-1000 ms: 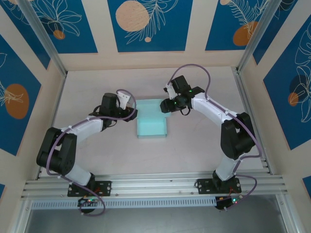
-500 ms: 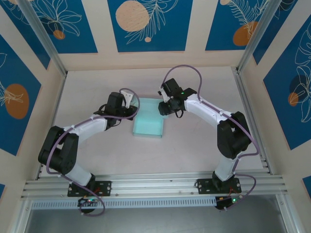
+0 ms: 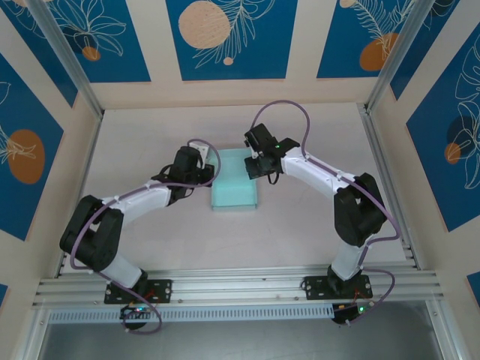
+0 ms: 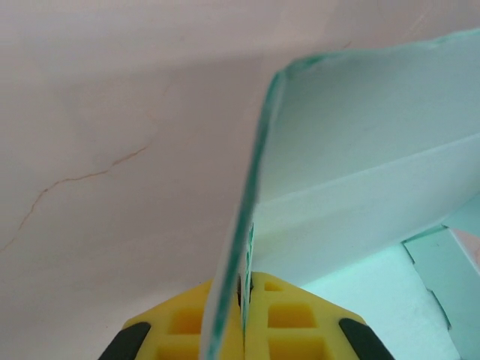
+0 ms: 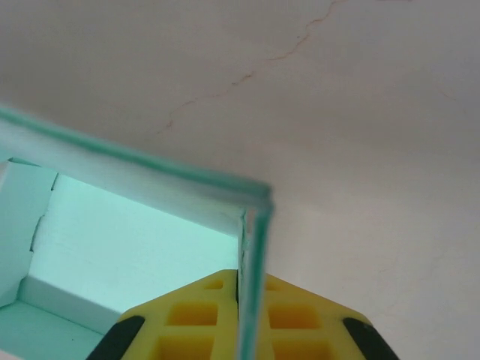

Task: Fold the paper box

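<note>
The paper box (image 3: 234,187) is a pale light-blue open tray on the table's middle, its side walls standing up. My left gripper (image 3: 211,171) is shut on the box's left wall. In the left wrist view the wall (image 4: 259,187) runs upright between the yellow pads (image 4: 187,322) of that gripper (image 4: 246,289). My right gripper (image 3: 255,166) is shut on the right wall near the far corner. In the right wrist view the doubled card edge (image 5: 253,225) is pinched in that gripper (image 5: 251,283), with the box's floor (image 5: 135,232) to the left.
The pale table (image 3: 300,225) lies bare around the box. Aluminium posts (image 3: 71,67) and patterned blue panels (image 3: 231,37) wall in the sides and back. A metal rail (image 3: 240,285) runs along the near edge by the arm bases.
Both grippers have closed from half open onto the box's side walls. The left arm moved right to reach its wall and the right gripper hardly moved; the box shifted slightly.
</note>
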### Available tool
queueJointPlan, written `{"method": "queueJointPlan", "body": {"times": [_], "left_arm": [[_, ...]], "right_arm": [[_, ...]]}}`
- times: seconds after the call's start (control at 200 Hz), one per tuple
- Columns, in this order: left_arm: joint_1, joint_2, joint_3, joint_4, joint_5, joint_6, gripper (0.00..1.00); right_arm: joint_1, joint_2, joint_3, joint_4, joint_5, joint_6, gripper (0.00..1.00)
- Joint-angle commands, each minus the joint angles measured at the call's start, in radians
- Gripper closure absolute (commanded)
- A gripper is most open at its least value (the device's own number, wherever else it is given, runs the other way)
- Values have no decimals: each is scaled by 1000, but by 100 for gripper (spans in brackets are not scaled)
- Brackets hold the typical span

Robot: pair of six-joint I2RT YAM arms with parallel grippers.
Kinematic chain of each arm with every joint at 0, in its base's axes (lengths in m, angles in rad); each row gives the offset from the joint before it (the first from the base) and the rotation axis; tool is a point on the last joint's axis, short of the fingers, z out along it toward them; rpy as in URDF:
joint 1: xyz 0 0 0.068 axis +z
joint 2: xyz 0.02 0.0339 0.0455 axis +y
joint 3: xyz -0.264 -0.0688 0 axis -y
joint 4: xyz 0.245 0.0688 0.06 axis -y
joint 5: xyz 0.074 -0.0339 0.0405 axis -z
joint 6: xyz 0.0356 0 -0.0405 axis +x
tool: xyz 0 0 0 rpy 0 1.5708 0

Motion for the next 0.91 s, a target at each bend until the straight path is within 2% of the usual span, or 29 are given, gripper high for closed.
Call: {"method": "queueJointPlan", "body": {"times": [0.0, 0.09, 0.26, 0.435, 0.635, 0.9], "left_arm": [[-57, -37, -20, 110, -64, -57, 99], [-80, -37, -43, 180, -125, -71, 100], [-95, -4, -17, 282, -196, -37, 100], [-97, 69, 32, 355, -167, -27, 100], [-102, 122, -67, 501, -171, -56, 100], [-138, 171, -94, 548, -193, -76, 100]], "right_arm": [[56, 4, 3, 81, 7, 34, 96], [80, -3, -11, 124, 41, 40, 100], [84, -11, -4, 220, 84, 9, 100], [73, 13, -20, 346, 87, -14, 100], [93, -1, -162, 506, 103, 5, 100], [118, -16, -289, 583, 139, 81, 100]]}}
